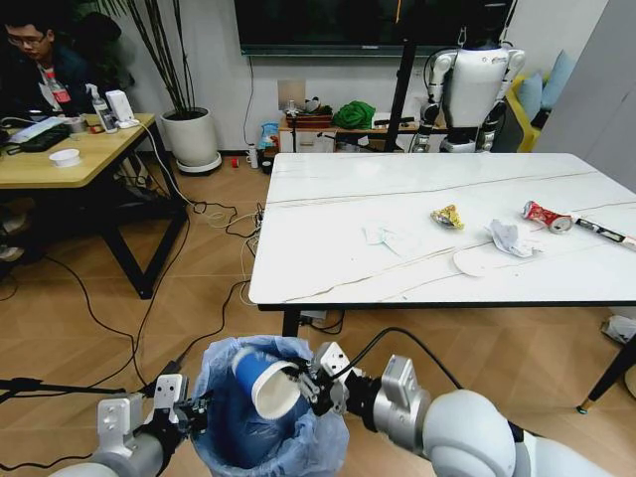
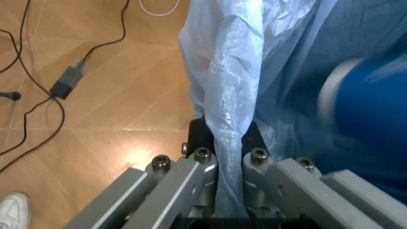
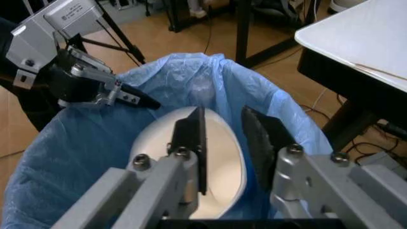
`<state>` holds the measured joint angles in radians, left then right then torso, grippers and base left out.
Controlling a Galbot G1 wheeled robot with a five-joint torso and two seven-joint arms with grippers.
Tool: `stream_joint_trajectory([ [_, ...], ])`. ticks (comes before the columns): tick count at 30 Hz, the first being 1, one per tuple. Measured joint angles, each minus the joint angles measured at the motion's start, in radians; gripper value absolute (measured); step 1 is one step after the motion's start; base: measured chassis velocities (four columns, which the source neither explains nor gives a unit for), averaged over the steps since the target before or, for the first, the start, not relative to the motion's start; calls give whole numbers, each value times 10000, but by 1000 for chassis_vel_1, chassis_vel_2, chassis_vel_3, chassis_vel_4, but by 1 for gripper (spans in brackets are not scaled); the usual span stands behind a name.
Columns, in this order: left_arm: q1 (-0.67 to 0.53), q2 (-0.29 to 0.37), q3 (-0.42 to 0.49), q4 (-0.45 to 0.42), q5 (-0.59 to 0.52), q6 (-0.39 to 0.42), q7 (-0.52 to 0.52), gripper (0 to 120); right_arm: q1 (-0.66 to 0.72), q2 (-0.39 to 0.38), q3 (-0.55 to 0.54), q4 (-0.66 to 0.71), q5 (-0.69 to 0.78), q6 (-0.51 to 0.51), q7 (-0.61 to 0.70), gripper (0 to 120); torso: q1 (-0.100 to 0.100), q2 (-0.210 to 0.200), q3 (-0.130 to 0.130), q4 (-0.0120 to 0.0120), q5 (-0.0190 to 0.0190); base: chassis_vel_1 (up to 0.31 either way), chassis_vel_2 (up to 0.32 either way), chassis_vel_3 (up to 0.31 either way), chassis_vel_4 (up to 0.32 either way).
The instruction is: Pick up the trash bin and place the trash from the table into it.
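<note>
The left pincer (image 1: 194,410) was found low at the robot's left, clamped on the rim of the trash bin (image 1: 224,370), with the crinkly light-blue bag pinched between its fingers (image 2: 190,181). The bin was held off the wood floor (image 1: 79,338), in front of the near edge of the bench (image 1: 328,248). The right pincer (image 1: 310,383) was extended over the bin mouth, its fingers (image 3: 190,143) set apart astride the rim of one blue-and-white paper cup (image 1: 260,383), which lay tilted inside the bag. The cup was being let go. On the bench were counted one yellow snack wrapper (image 1: 447,216), one crushed red can (image 1: 546,216), one dark stick-like wrapper (image 1: 603,232), one white round lid (image 1: 477,262), and two crumpled tissues (image 1: 510,238) (image 1: 383,237).
</note>
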<state>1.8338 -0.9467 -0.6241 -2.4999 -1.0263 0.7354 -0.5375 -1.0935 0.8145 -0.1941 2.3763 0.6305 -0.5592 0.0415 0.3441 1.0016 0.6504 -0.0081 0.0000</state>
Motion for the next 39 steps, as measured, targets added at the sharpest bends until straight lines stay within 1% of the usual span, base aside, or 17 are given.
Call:
stream_joint_trajectory([
  [1, 6, -1, 3, -1, 3, 0, 1, 0, -23, 5, -33, 7, -88, -10, 2, 25, 0, 0, 0, 0, 0, 0, 0, 0, 0],
  [3, 21, -6, 10, 0, 14, 0, 3, 0, -58, 8, -74, 19, -224, -29, 3, 28, 0, 0, 0, 0, 1, 0, 0, 0, 0],
  [5, 65, -32, 24, -1, 50, 0, 7, 0, -150, 5, -108, 85, -433, -85, 3, 41, 1, 0, 0, 1, 0, 0, 0, 0, 0],
  [6, 65, -32, 24, -1, 50, 0, 7, 0, -150, 5, -108, 85, -433, -85, 3, 41, 1, 0, 0, 1, 0, 0, 0, 0, 0],
  [8, 107, -82, 27, 0, 97, 0, 29, 0, -319, -58, 191, 212, -507, -106, -10, 53, 1, 0, 0, 0, 1, 0, 0, 0, 0],
  [10, 129, -112, 27, 0, 136, 0, 39, 0, -368, -69, 577, 369, -395, -87, -14, 58, 1, 0, 0, 0, 1, 0, 0, 0, 0],
  [12, 156, -160, 27, 0, 195, 0, 71, 0, -320, -83, 1421, 758, 290, -32, 50, 67, 1, -1, 0, 0, 1, 0, 0, 0, 0],
  [13, 156, -160, 27, 0, 195, 0, 71, 0, -320, -83, 1421, 758, 290, -32, 50, 67, 1, -1, 0, 0, 1, 0, 0, 0, 0],
  [15, 209, -258, 29, -1, 304, 0, 140, 0, 232, -149, 2943, 934, 2112, -17, 552, 78, 1, 0, 0, -1, 0, 0, 0, 0, 0],
  [17, 241, -290, 29, -1, 335, 0, 168, 0, 537, -201, 3426, 686, 2740, -3, 837, 81, 0, 0, 0, 0, 0, 0, 0, 0, 0],
  [20, 315, -344, 25, -1, 402, 0, 219, 0, 1824, -112, 4133, -1055, 4169, 24, 1882, 97, 1, -2, 2, 0, 3, 0, 0, 0, 0],
  [21, 315, -344, 25, -1, 402, 0, 219, 0, 1824, -112, 4133, -1055, 4169, 24, 1882, 97, 1, -2, 2, 0, 3, 0, 0, 0, 0],
  [24, 346, -354, -25, -1, 420, 0, 231, 0, 2823, 136, 3951, -2344, 4522, -3, 2472, 100, 2, -2, 2, -1, 4, 0, 0, 0, 0],
  [27, 398, -377, -127, -2, 425, 0, 244, 0, 4375, 612, 3131, -4515, 5178, -154, 3607, 100, 3, -3, 3, 2, 1, 0, 0, 0, 0],
  [28, 398, -377, -127, -2, 425, 0, 244, 0, 4375, 612, 3131, -4515, 5178, -154, 3607, 100, 3, -3, 3, 2, 1, 0, 0, 0, 0],
  [31, 397, -396, -174, -2, 421, 0, 257, 0, 5418, 1210, 2136, -6344, 5774, -257, 4521, 100, 3, -3, 3, 2, 0, 0, 0, 0, 0],
  [39, 374, -405, -278, -2, 345, 0, 265, 0, 5995, 1872, 1255, -8213, 5259, -502, 4743, 100, 3, -3, 2, 3, 1, 0, 0, 0, 0],
])
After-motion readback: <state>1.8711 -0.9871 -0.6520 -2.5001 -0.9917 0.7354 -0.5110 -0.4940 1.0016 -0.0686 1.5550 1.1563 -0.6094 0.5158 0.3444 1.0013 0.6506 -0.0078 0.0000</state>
